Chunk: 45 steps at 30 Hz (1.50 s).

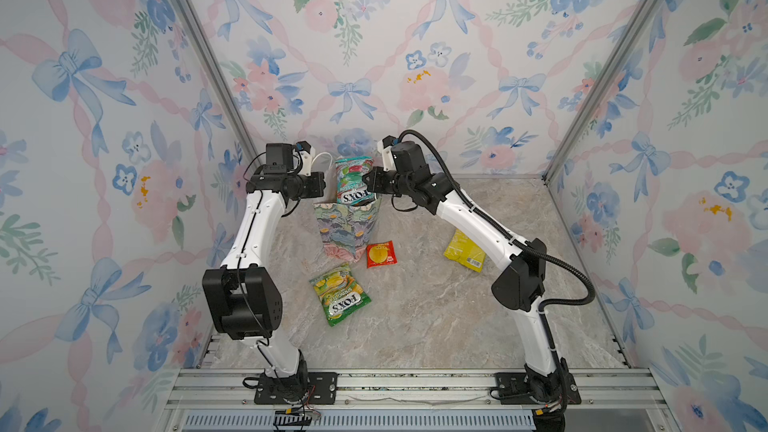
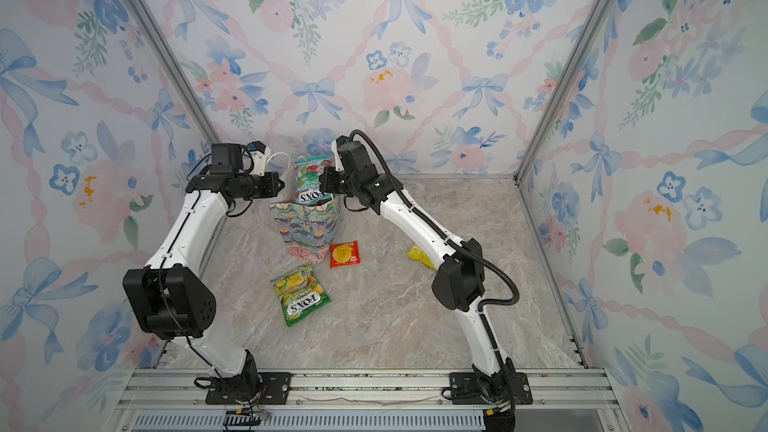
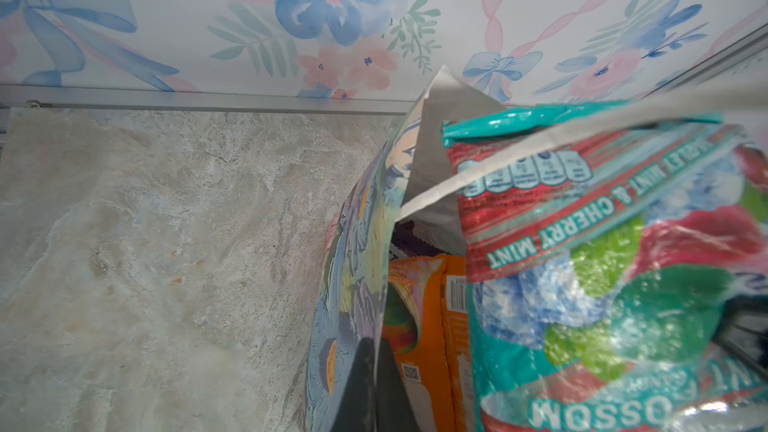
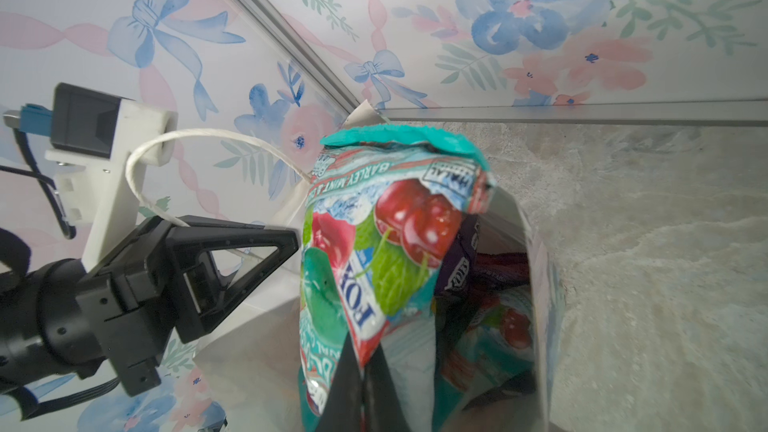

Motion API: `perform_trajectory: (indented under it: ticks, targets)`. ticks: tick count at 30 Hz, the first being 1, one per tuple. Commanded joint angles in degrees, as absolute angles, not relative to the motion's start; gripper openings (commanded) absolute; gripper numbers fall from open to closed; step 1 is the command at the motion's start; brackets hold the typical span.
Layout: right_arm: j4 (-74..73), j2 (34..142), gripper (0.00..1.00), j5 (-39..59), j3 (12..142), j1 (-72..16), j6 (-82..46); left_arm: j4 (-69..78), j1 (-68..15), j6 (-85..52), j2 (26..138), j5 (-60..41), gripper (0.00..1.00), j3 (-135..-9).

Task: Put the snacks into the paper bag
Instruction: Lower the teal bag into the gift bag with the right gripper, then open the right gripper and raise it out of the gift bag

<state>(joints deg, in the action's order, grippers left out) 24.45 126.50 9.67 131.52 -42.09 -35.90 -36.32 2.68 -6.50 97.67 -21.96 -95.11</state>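
Between the left gripper (image 3: 376,351) and right gripper (image 4: 365,371), the teal packet (image 4: 386,251) sticks half into the paper bag (image 1: 347,228), the right one clamped on it. Left one pinches the bag's wall; only its wrist view shows an orange packet (image 3: 428,326) inside.

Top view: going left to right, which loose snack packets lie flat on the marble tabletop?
Glossy green FOX'S candy packet → small square red packet → crinkled yellow bag.
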Motion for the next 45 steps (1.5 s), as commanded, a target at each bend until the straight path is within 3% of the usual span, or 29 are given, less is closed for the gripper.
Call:
perform_trajectory:
  ticks: [1, 7, 8, 10, 12, 14, 17, 22, 27, 31, 35, 45]
  targets:
    - [22.0, 123.4, 0.0, 9.4, 129.9, -43.0, -37.8, -36.9, 3.3, -6.1, 97.9, -22.6, 0.0, -94.4]
    - [22.4, 124.2, 0.0, 9.5, 130.0, -43.6, -38.2, -36.9, 3.3, -6.1, 97.9, -22.7, 0.0, -94.3]
    - [22.9, 124.4, 0.04, 9.4, 130.5, -43.7, -38.1, -36.9, 3.3, -6.1, 97.9, -22.7, 0.0, -94.4]
    - [24.0, 124.7, 0.21, 9.5, 131.4, -43.8, -37.6, -36.9, 3.3, -6.1, 97.8, -22.6, 0.0, -94.3]
    - [24.5, 124.4, 0.45, 9.5, 132.1, -43.7, -36.4, -36.9, 3.3, -6.1, 97.7, -22.6, 0.0, -94.3]
    - [25.0, 123.3, 0.6, 8.9, 132.6, -43.8, -33.9, -36.9, 3.3, -6.1, 97.8, -22.5, 0.0, -94.3]
    - [25.6, 121.0, 0.72, 7.4, 132.7, -43.8, -30.7, -36.9, 3.4, -6.1, 97.7, -22.6, 0.0, -94.3]
    - [27.4, 118.9, 0.82, 5.5, 134.4, -44.3, -25.3, -36.9, 3.4, -6.1, 97.8, -22.6, 0.0, -94.4]
    - [32.3, 119.6, 0.81, 3.1, 139.3, -46.0, -19.0, -36.9, 3.4, -6.1, 97.9, -22.6, 0.0, -94.3]
    - [37.6, 123.1, 0.61, -0.1, 145.7, -47.4, -14.7, -36.9, 3.4, -6.1, 97.9, -22.6, 0.0, -94.3]
    - [41.7, 127.2, 0.52, -0.5, 151.7, -47.7, -13.3, -36.9, 3.4, -6.1, 97.9, -22.6, 0.0, -94.4]
    - [44.1, 128.0, 0.52, -0.7, 150.5, -48.0, -13.0, -36.9, 3.5, -6.1, 98.2, -22.6, 0.0, -94.4]
